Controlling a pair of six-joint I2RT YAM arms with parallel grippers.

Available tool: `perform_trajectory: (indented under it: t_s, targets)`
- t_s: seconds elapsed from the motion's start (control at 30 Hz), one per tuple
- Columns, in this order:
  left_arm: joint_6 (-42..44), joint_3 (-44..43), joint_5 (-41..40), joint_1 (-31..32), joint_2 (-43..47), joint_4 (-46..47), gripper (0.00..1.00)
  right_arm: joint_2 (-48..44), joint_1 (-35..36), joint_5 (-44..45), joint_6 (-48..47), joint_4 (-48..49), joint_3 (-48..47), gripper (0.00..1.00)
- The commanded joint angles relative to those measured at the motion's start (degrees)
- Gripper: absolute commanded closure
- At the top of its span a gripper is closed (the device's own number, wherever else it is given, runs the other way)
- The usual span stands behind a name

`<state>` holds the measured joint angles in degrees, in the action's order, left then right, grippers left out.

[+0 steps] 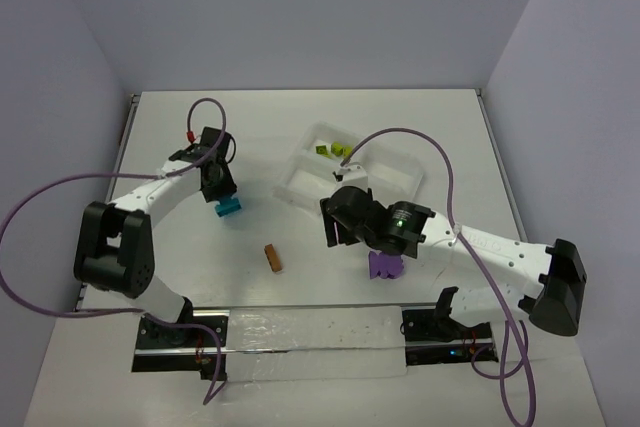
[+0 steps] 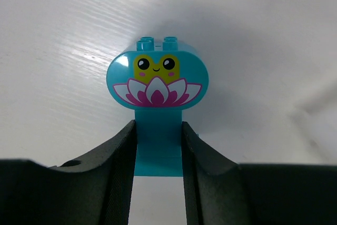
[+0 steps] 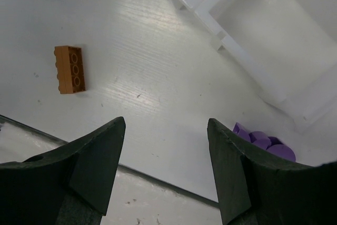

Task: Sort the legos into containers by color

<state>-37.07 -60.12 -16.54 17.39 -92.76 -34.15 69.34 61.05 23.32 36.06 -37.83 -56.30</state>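
Note:
My left gripper (image 1: 224, 199) (image 2: 158, 124) is shut on a teal lego (image 1: 231, 207) (image 2: 157, 80) printed with a frog face and a lotus; its fingers press both sides of the narrow stem, low over the table. Right of centre, my right gripper (image 1: 333, 230) (image 3: 166, 123) hangs open over bare table with nothing between its fingers. An orange-brown lego (image 1: 273, 258) (image 3: 70, 69) lies to its left and a purple lego clump (image 1: 385, 265) (image 3: 266, 144) to its right. The white tray of containers (image 1: 291, 187) (image 3: 247, 62) holds three lime green legos (image 1: 331, 149) in a far compartment.
A long clear strip with black brackets (image 1: 310, 342) runs along the near edge between the arm bases. Grey walls close the table at the back and sides. Purple cables loop off both arms.

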Motion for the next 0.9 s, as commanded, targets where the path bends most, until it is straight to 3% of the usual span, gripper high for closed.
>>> perform_trajectory:
  t_s: [0.0, 0.13, 0.33, 0.53, 0.7, 0.87]
  targets:
    - [8.1, -3.1, 13.1, -0.2, 13.6, 1.3, 1.0, -2.6, -3.9, -0.8, -1.9, -0.3, -4.9, 0.29]
    - [11.1, -3.9, 25.2, -0.2, 20.1, 3.1, 1.0, -4.2, -9.9, -9.1, -4.7, -0.4, -7.9, 0.29]
    - [8.8, -3.8, 35.7, 2.6, 25.7, 11.3, 1.0, 0.9, -17.1, -20.9, -4.8, -1.9, -21.2, 0.28]
    - [9.3, -6.7, 31.9, 8.6, 23.4, 11.7, 1.0, 9.8, -17.3, -26.1, -1.3, 1.1, -34.6, 0.28]
    - [10.2, -10.0, 30.5, 8.8, 22.1, 11.2, 1.0, 19.3, -18.3, -26.6, 0.8, 0.7, -43.6, 0.28]
    - [9.8, -10.0, 32.6, 9.1, 22.1, 11.4, 1.0, 23.3, -19.1, -26.3, 3.2, 0.5, -46.3, 0.25]
